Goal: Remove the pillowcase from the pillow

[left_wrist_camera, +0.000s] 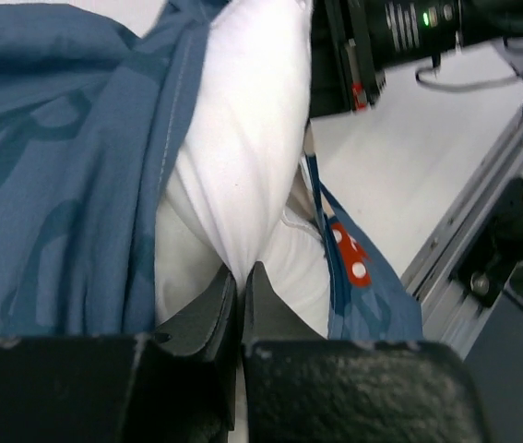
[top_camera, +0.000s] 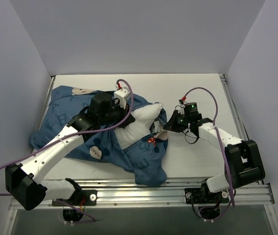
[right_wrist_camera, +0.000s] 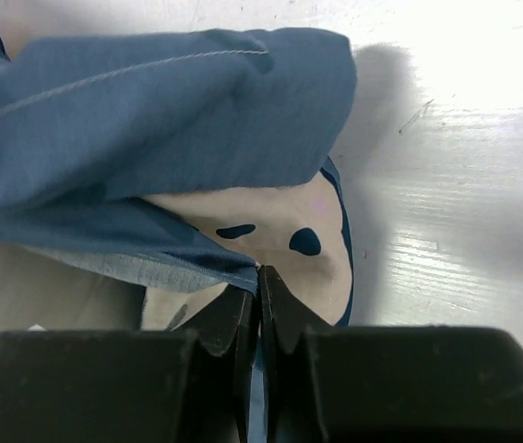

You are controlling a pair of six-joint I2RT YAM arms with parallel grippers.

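Note:
The dark-blue pillowcase lies bunched across the left and middle of the table, its open end spread toward the front. The white pillow pokes out of that opening at the centre. My left gripper is shut on a pinch of the white pillow; blue pillowcase hangs at its left. My right gripper is shut on the hemmed edge of the pillowcase at the pillow's right side, over a printed mouse face.
Grey enclosure walls stand close on the left, back and right. An aluminium rail runs along the table's front edge. Bare white table lies to the right of the pillow and behind it.

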